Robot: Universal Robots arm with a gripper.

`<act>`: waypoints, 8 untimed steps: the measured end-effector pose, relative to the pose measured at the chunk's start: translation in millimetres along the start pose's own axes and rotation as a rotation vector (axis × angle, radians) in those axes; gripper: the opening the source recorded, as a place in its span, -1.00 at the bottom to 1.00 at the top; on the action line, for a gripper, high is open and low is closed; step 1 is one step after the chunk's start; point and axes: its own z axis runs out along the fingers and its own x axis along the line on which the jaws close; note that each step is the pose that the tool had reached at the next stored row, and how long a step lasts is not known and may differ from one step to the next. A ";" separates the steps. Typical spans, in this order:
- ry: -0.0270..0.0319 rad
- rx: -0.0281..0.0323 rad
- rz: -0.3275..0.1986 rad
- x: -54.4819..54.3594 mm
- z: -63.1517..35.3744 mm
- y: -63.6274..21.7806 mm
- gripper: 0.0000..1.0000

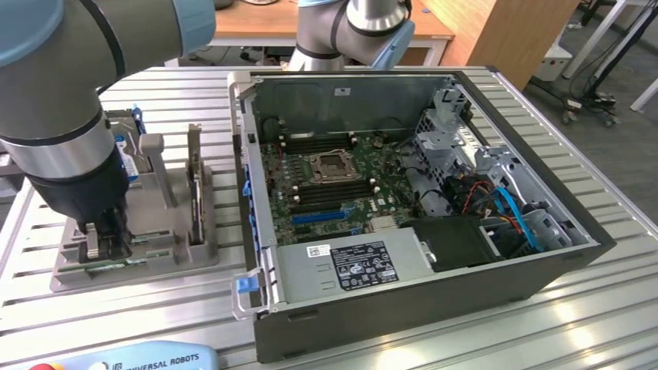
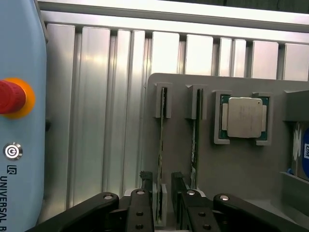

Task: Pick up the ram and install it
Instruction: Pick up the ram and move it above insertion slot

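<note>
Two slim green ram sticks stand on edge in slots of a grey fixture tray (image 2: 231, 164). In the wrist view my gripper (image 2: 161, 187) is lowered over the end of one ram stick (image 2: 161, 130), with one black finger on each side and small gaps showing, so it is open. The second ram stick (image 2: 195, 130) stands just beside it. In the exterior view the gripper (image 1: 106, 245) is down at the tray (image 1: 62, 279) on the exterior view's left. The open computer case (image 1: 411, 308) lies to the right, its motherboard (image 1: 308, 193) showing dark memory slots around the processor socket (image 1: 332, 163).
A square silver processor chip (image 2: 244, 117) and a hard drive with a blue label (image 2: 303, 154) sit in the same tray. A light-blue teach pendant (image 2: 21, 145) with a red stop button (image 2: 9, 96) lies on the slatted aluminium table (image 2: 120, 96). Upright holders (image 1: 196, 193) rise from the tray.
</note>
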 end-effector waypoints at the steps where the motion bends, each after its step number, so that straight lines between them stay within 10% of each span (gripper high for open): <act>1: 0.0000 -0.0001 0.000 0.1 1.6 -0.1 -0.40; 8: 0.0000 -0.0001 0.000 0.4 11.2 -0.5 -0.40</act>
